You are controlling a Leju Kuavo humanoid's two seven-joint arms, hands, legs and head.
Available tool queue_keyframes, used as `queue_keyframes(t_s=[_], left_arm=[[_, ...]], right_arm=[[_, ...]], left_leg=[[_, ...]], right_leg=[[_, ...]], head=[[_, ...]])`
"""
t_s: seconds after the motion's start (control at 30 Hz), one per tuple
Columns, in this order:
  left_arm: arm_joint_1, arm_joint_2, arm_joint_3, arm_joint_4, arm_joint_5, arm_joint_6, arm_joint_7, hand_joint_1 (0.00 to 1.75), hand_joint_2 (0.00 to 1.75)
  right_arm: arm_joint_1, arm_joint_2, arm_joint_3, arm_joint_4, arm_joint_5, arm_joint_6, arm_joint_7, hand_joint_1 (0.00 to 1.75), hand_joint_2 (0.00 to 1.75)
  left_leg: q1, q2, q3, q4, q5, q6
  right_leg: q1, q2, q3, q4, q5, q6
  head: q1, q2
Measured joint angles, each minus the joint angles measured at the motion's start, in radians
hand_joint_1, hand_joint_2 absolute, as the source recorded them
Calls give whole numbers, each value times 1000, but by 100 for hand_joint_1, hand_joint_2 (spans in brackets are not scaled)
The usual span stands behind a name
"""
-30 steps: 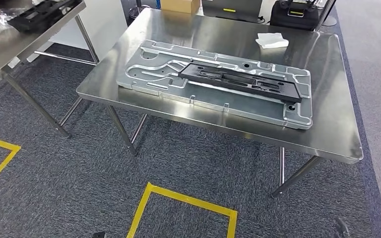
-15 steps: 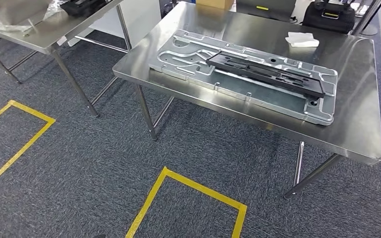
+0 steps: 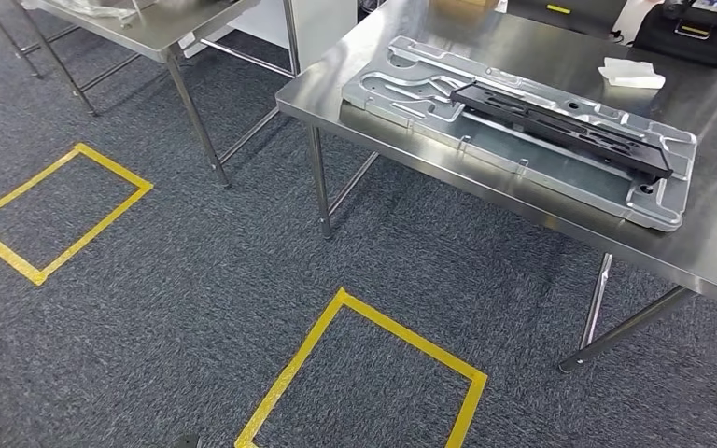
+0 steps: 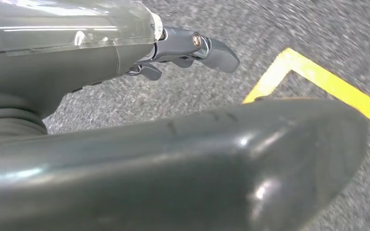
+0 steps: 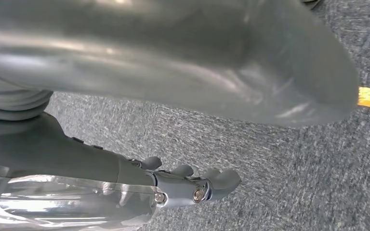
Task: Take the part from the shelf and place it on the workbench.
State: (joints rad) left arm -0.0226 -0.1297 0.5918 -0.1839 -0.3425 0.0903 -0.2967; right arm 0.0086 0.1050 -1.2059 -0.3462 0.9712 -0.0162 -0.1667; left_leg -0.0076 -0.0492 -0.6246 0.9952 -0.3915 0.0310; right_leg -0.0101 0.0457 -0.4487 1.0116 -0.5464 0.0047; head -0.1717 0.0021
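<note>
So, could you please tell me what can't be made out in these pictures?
- Head view: the second table and what lies on it are cut off by the top edge.
- Head view: the black case is cut off at the top.
- Wrist views: a large grey rounded part of the robot hides much of each view.

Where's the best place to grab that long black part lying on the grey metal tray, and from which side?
Probably across the middle of the long black part, from above. It lies flat and narrow on the grey metal tray, so fingers can likely span its width there and keep it balanced.
</note>
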Motion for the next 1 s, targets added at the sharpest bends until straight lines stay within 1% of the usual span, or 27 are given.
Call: queue_keyframes(t_s=[0.03, 0.07, 0.1, 0.13, 0.17, 0.2, 0.27, 0.3, 0.33, 0.37, 0.4, 0.43, 0.47, 0.5, 0.53, 0.57, 0.6, 0.63, 0.67, 0.7, 0.77, 0.8, 0.83, 0.87, 0.9, 0.93, 1.0], left_arm=[[0, 0, 0, 0, 0, 0, 0, 0, 0], [0, 0, 0, 0, 0, 1, 0, 0, 0], [2, 1, 0, 0, 0, 1, 0, 0, 0], [4, 2, 0, 0, 0, 2, -1, 0, 0], [5, 3, 0, 0, 0, 3, -1, 0, 0], [5, 3, -1, 0, 0, 5, -1, 0, 0], [3, 3, -2, 0, -3, 10, -2, 0, 0], [2, 2, -3, 0, -7, 15, -2, 0, 0], [1, 1, -4, 0, -12, 21, -2, 0, 0], [1, 0, -5, 0, -17, 27, -2, 0, 0], [1, -1, -6, 0, -23, 33, -1, 0, 0], [0, -3, -7, 0, -28, 38, -1, 0, 0], [-1, -4, -9, 0, -32, 41, -1, 0, 0], [-3, -5, -12, 0, -37, 42, -2, 0, 0], [-5, -6, -16, 0, -42, 44, -3, 0, 0], [-6, -6, -19, 0, -46, 44, -6, 0, 0], [-5, -5, -22, 0, -50, 45, -9, 0, 0], [-3, -5, -25, 0, -54, 46, -12, 0, 0], [-1, -5, -26, 0, -56, 48, -16, 0, 0], [0, -5, -28, 0, -60, 51, -19, 0, 0], [-1, -5, -30, 0, -68, 63, -23, 0, 0], [-2, -5, -30, 0, -71, 75, -21, 0, 0], [-1, -5, -30, 0, -72, 89, -16, 0, 0], [0, -5, -30, 0, -73, 105, -10, 0, 0], [0, -6, -30, 0, -73, 120, -3, 0, 0], [0, -6, -30, 0, -73, 132, 2, 0, 0], [-2, -7, -30, 0, -74, 152, 14, 0, 0]], right_arm=[[-1, -2, -2, 5, 0, 0, 1, 0, 0], [-2, -3, -4, 11, 0, 0, 1, 0, 0], [-3, -4, -5, 15, 1, 0, 2, 0, 0], [-5, -5, -6, 19, 2, 0, 2, 0, 0], [-7, -5, -7, 23, 4, 1, 1, 0, 0], [-8, -6, -8, 26, 7, 2, 0, 0, 0], [-7, -7, -9, 33, 14, 5, -3, 0, 0], [-7, -7, -10, 36, 16, 6, -5, 0, 0], [-8, -8, -10, 39, 18, 6, -8, 0, 0], [-9, -8, -10, 43, 19, 6, -10, 0, 0], [-11, -8, -10, 46, 21, 6, -12, 0, 0], [-14, -8, -11, 50, 23, 5, -12, 0, 0], [-15, -8, -11, 55, 26, 4, -10, 0, 0], [-16, -8, -11, 60, 29, 3, -6, 0, 0], [-18, -7, -11, 64, 32, 2, 0, 0, 0], [-21, -7, -11, 69, 35, 3, 6, 0, 0], [-25, -7, -11, 73, 38, 4, 13, 0, 0], [-30, -7, -11, 77, 40, 6, 19, 0, 0], [-33, -8, -11, 81, 43, 7, 25, 0, 0], [-34, -8, -11, 85, 45, 8, 31, 0, 0], [-32, -8, -11, 94, 52, 9, 39, 0, 0], [-30, -8, -11, 98, 57, 9, 41, 0, 0], [-29, -8, -11, 101, 63, 10, 41, 0, 0], [-30, -8, -11, 103, 68, 11, 41, 0, 0], [-31, -8, -11, 105, 72, 12, 41, 0, 0], [-32, -8, -11, 106, 76, 14, 41, 0, 0], [-33, -8, -11, 109, 82, 17, 38, 0, 0]], left_leg=[[0, -7, -7, 2, 10, -5], [1, -15, -12, 0, 20, -11], [2, -21, -15, -2, 28, -17], [2, -19, -22, 4, 21, -22], [3, -9, -31, 24, -4, -27], [6, 5, -44, 63, -46, -31], [13, 29, -73, 186, -146, -41], [17, 34, -82, 246, -174, -47], [20, 36, -80, 285, -177, -52], [23, 40, -64, 296, -156, -55], [25, 45, -31, 271, -124, -56], [26, 57, 18, 217, -98, -55], [24, 75, 77, 141, -93, -51], [20, 91, 130, 66, -104, -45], [16, 103, 166, 8, -121, -39], [11, 105, 183, -26, -136, -33], [9, 99, 183, -40, -137, -25], [10, 93, 179, -43, -132, -20], [12, 87, 175, -46, -124, -12], [14, 82, 170, -49, -117, -5], [13, 68, 154, -47, -105, 4], [11, 59, 146, -44, -100, 6], [10, 49, 139, -39, -97, 6], [10, 39, 133, -34, -95, 5], [10, 29, 128, -27, -94, 4], [10, 18, 125, -20, -95, 2], [7, 0, 112, -3, -97, -6]], right_leg=[[2, 9, 20, -38, -8, -3], [5, 6, 24, -51, -9, -4], [3, -2, 17, -51, -1, -9], [1, -12, 11, -53, 8, -16], [-1, -23, 2, -54, 19, -24], [-3, -35, -8, -56, 29, -31], [1, -58, -32, -51, 46, -36], [2, -70, -46, -48, 54, -35], [3, -82, -61, -44, 61, -33], [3, -93, -77, -39, 68, -31], [4, -104, -92, -34, 74, -28], [4, -113, -104, -29, 79, -24], [5, -122, -113, -24, 84, -20], [6, -131, -118, -20, 88, -15], [6, -140, -121, -17, 93, -9], [6, -150, -122, -16, 98, -3], [5, -159, -122, -16, 103, 3], [3, -156, -124, -12, 102, 9], [0, -140, -130, 3, 89, 14], [-1, -115, -145, 38, 61, 18], [-4, -65, -196, 165, -21, 22], [-4, -55, -221, 230, -52, 23], [-4, -51, -233, 269, -65, 23], [-4, -50, -226, 270, -57, 23], [-5, -47, -199, 229, -30, 23], [-7, -40, -159, 161, 4, 22], [-10, -8, -92, 41, 40, 17]], head=[[0, 0], [0, 0], [0, 0], [0, 0], [0, 0], [-1, 0], [-1, 0], [-1, 0], [-1, 0], [-1, 0], [-1, 0], [-1, 0], [-1, 0], [-1, 0], [-1, 0], [-1, 0], [-1, 0], [-1, 0], [0, 0], [0, 0], [0, 0], [0, 0], [0, 0], [0, 0], [0, 0], [0, 0], [0, 0]])
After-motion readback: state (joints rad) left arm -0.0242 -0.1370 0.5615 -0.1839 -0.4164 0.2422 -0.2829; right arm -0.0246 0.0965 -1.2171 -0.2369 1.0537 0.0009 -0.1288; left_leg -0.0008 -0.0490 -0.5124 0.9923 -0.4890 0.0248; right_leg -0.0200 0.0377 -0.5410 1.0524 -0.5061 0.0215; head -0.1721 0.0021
